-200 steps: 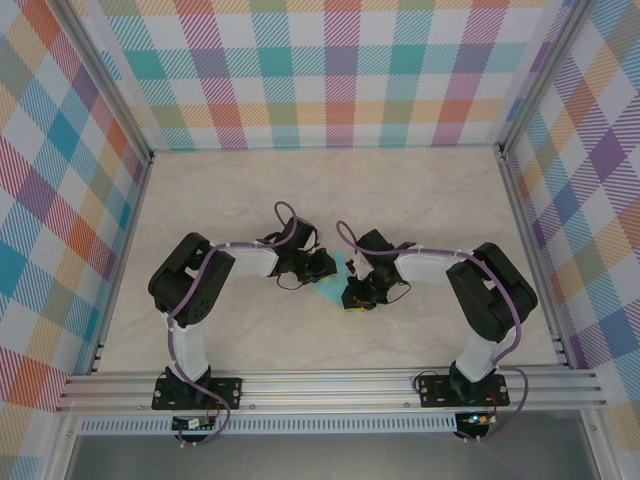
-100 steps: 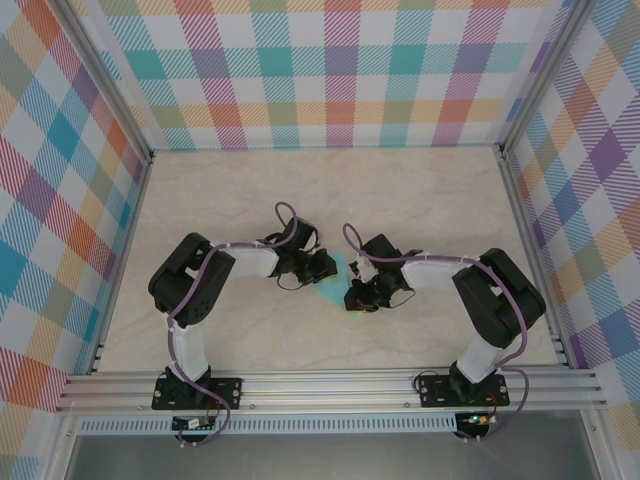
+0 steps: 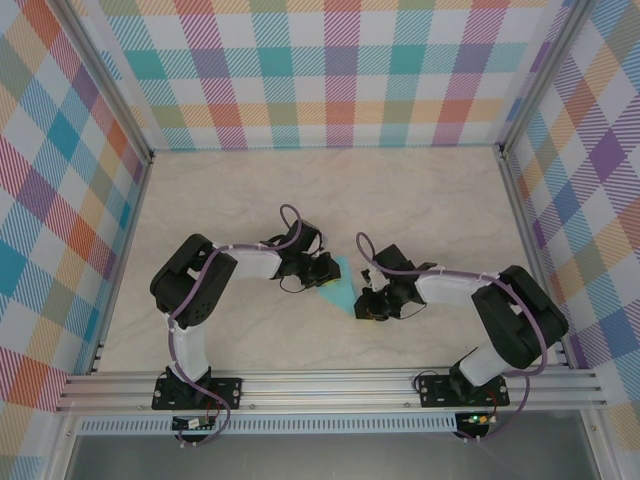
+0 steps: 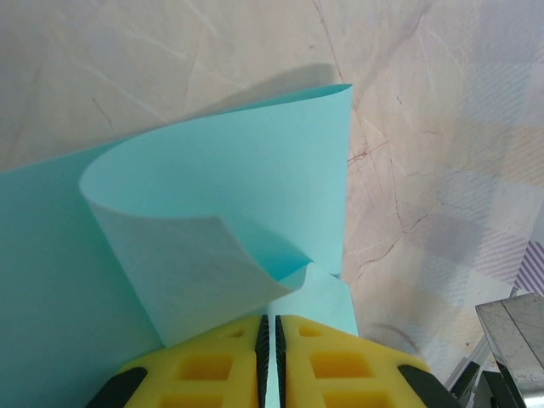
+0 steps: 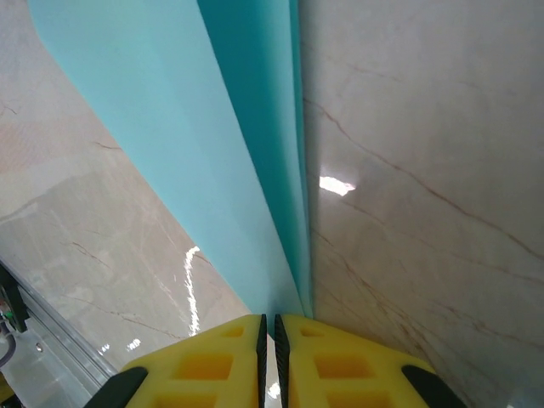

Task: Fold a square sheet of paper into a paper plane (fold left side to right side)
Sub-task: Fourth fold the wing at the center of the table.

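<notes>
The counter [image 3: 420, 200] has a pale marble pattern, with walls [image 3: 340, 70] of coloured checks around it and metal rails [image 3: 330, 385] along the bottom of the frame. The paper [image 3: 343, 293] lies near the centre, bent over on itself. The left pincer [image 4: 270, 323] and the right pincer [image 5: 270, 321] are each nearly shut, with the fingertips at the paper.

Laboratory robot test cell. A marble-patterned counter [image 3: 420, 200] is enclosed by plaid backdrop panels [image 3: 330, 80] on aluminium framing [image 3: 520, 210]; a left arm [image 3: 240, 262] and right arm [image 3: 455, 287] are bolted to its front rail [image 3: 330, 385].
</notes>
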Available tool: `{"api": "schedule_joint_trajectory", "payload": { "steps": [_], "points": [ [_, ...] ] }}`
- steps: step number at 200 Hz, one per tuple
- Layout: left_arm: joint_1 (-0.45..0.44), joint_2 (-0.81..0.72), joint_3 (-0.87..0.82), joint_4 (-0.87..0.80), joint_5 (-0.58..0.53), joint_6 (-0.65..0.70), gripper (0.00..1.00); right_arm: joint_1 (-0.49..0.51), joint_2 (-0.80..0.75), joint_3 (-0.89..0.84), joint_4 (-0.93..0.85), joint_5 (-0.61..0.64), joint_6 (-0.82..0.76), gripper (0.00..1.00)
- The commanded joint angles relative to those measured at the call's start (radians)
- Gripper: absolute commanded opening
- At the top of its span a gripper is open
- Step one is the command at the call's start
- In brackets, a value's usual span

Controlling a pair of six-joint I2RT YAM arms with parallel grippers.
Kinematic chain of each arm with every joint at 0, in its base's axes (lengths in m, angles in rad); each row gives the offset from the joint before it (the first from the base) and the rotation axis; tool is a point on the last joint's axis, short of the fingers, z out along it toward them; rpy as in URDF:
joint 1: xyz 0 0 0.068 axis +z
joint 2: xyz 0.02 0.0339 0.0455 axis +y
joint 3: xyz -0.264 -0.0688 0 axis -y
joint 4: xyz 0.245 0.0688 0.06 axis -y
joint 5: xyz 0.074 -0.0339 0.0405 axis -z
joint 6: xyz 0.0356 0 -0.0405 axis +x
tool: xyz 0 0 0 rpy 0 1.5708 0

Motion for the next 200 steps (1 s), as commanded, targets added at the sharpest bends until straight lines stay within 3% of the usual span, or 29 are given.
{"api": "schedule_joint_trajectory", "payload": {
  "steps": [1, 74, 138, 200],
  "points": [
    [0.008, 0.039, -0.015, -0.095, -0.066, 0.026, 0.14, -0.005, -0.013, -0.061, -0.194, 0.049, 0.017, 0.15],
    [0.008, 0.033, -0.01, -0.091, -0.058, 0.022, 0.14, -0.005, -0.195, 0.103, -0.34, 0.06, -0.004, 0.14],
    [0.008, 0.027, -0.01, -0.094, -0.057, 0.022, 0.14, 0.006, 0.002, 0.171, -0.135, 0.02, 0.068, 0.03],
    [0.008, 0.02, -0.007, -0.105, -0.064, 0.03, 0.14, 0.006, 0.128, 0.165, -0.105, 0.064, 0.069, 0.02]
  ]
}}
